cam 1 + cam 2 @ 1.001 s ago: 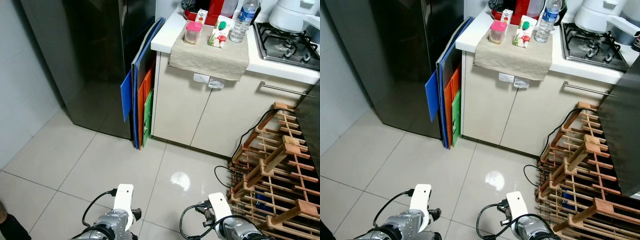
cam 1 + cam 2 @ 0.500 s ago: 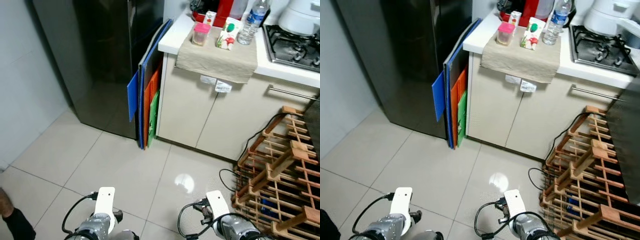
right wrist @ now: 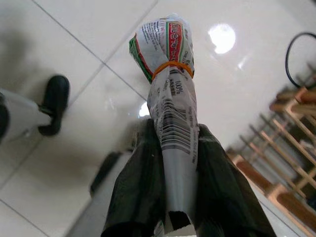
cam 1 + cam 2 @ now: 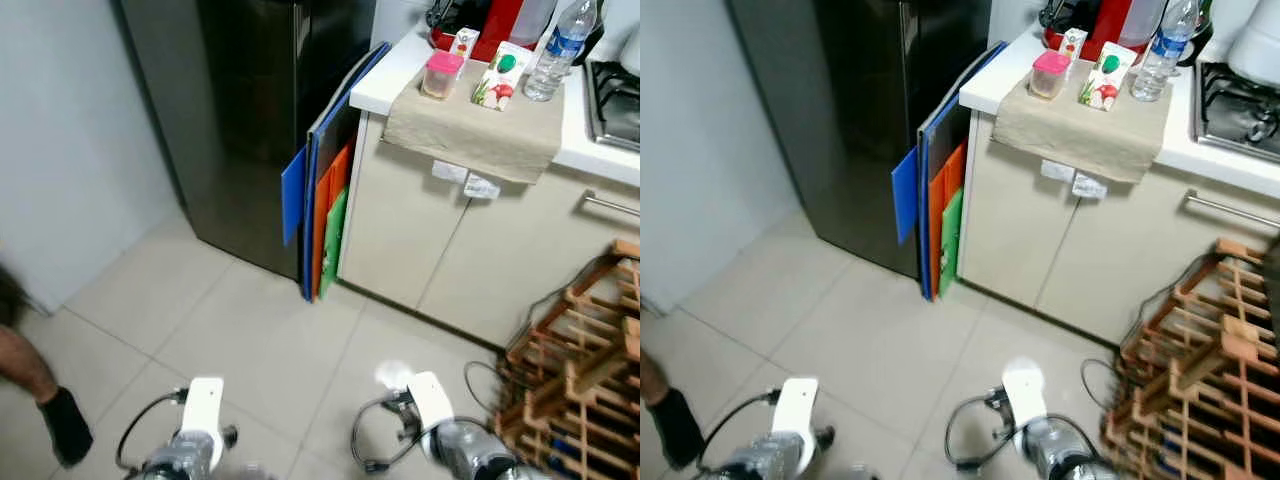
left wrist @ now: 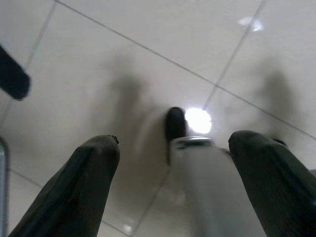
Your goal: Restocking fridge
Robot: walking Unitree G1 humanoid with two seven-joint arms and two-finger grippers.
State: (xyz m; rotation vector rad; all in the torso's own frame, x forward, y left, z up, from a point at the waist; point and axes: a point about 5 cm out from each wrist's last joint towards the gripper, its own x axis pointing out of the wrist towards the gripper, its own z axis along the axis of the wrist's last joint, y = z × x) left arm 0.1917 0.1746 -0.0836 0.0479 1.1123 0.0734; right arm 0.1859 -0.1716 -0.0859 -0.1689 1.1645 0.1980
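The dark fridge [image 4: 258,110] stands closed at the back left, past a stretch of tiled floor. My two arms hang low at the bottom of the eye views, the left arm [image 4: 202,420] and the right arm [image 4: 432,415]. In the left wrist view my left gripper [image 5: 173,144] is open over the floor tiles, with nothing between its fingers [image 5: 94,163]. My right gripper [image 3: 175,145] is shut on a rolled printed packet [image 3: 170,84] bound with an orange rubber band, its twisted top sticking out past the fingertips.
Blue, orange and green boards [image 4: 322,205] lean between the fridge and a beige cabinet [image 4: 450,240]. On the counter cloth [image 4: 470,118] stand a pink-lidded jar [image 4: 441,75], a carton [image 4: 498,86] and a water bottle [image 4: 556,48]. A wooden rack [image 4: 590,390] is at the right. A person's leg [image 4: 45,395] is at the left.
The camera has swung left, so the fridge and counter sit further right in the picture. A person's leg has come further into view at the left. Both grippers hold as before.
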